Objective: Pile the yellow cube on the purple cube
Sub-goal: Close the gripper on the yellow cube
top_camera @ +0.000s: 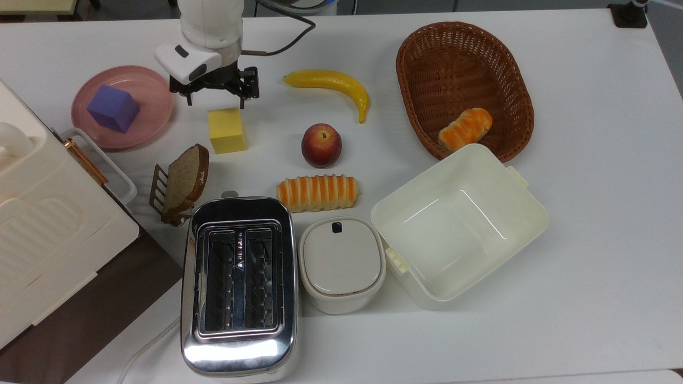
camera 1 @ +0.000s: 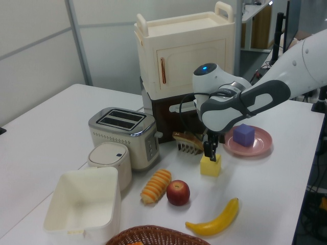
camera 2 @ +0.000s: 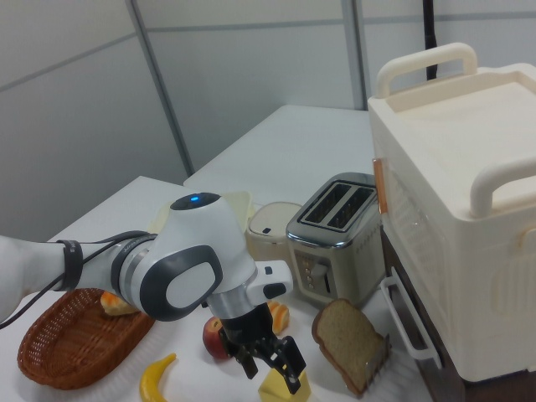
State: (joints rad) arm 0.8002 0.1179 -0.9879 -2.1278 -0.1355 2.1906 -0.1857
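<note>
I read no labels or writing. My gripper (top_camera: 216,97), fingers spread and empty, hangs above the yellow cube (top_camera: 227,130) on the table (top_camera: 587,160). The purple cube (top_camera: 112,108) sits on the pink plate (top_camera: 155,114), at the top view's left.

Lab: partition walls (camera 1: 41,46), white table (top_camera: 587,80), toy food.

Bare white table (top_camera: 267,128) is lying open between the yellow cube (top_camera: 227,130) and the peach (top_camera: 321,145). The bread slice in its rack (top_camera: 184,178) is crowding the cube's near side, and the pink plate's (top_camera: 155,85) rim is bordering the purple cube (top_camera: 113,108).
</note>
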